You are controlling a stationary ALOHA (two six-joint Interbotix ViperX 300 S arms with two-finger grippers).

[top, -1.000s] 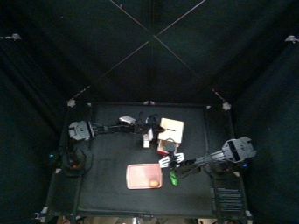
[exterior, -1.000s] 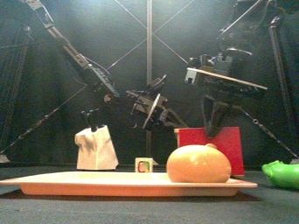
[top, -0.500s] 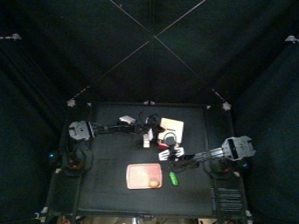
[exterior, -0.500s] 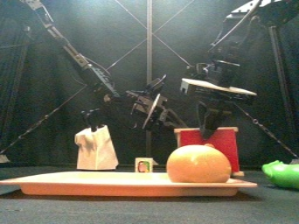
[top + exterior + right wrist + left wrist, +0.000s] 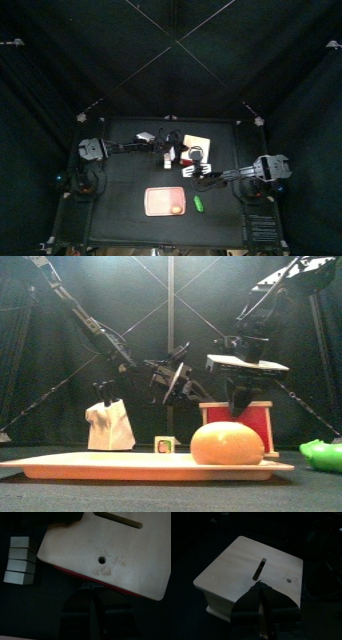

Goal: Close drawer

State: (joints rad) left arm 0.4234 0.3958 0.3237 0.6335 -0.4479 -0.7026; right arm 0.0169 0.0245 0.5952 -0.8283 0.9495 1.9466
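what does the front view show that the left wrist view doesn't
Of the two, only the front view shows the orange on the salmon board, the white block, the small cube, the green object at the right edge, and the right gripper hanging just in front of the drawer. The left wrist view shows the drawer's pale top panel, with its slot and small hole, and the left gripper against its near edge. Both views share the drawer itself.
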